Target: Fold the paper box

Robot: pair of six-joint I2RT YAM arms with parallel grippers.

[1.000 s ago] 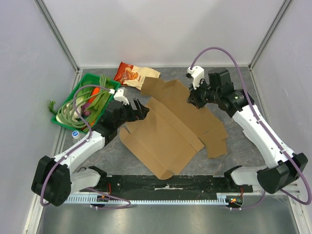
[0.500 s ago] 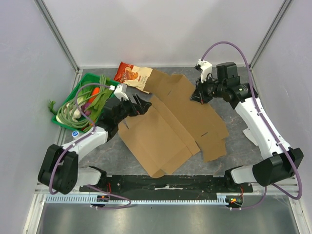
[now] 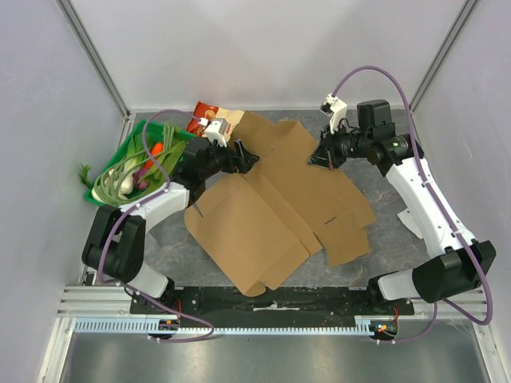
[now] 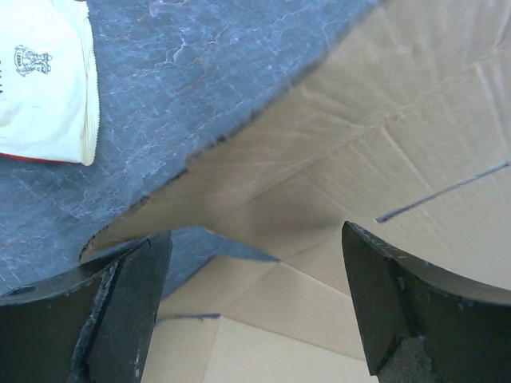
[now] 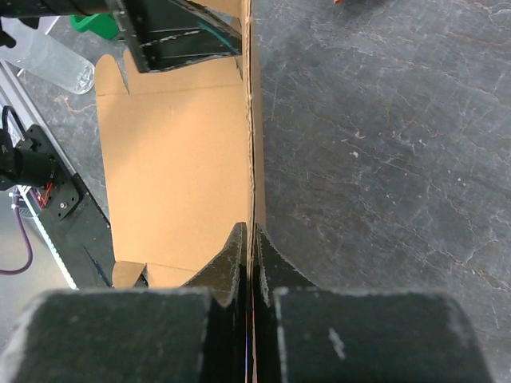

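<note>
The paper box (image 3: 271, 199) is a large flat brown cardboard cutout with flaps and creases, lying across the middle of the table. My left gripper (image 3: 246, 157) is open over its back-left edge. In the left wrist view the gripper (image 4: 255, 231) hovers above a notch between two flaps of the cardboard (image 4: 359, 159) and holds nothing. My right gripper (image 3: 317, 159) is at the back-right edge of the cutout. In the right wrist view the gripper (image 5: 250, 231) is shut on the cardboard (image 5: 176, 159), whose thin edge runs between the fingers and is lifted high above the table.
A green basket (image 3: 120, 155) of vegetables stands at the left. A cream-and-red snack bag (image 3: 214, 120) lies at the back, clear of the cardboard's back-left corner, and shows in the left wrist view (image 4: 48, 80). A black rail (image 3: 319, 299) runs along the near edge.
My left gripper has moved back and to the right, from the cutout's left flap to its back-left notch. The cardboard has shifted left. My right gripper stayed nearly in place, still on the edge.
</note>
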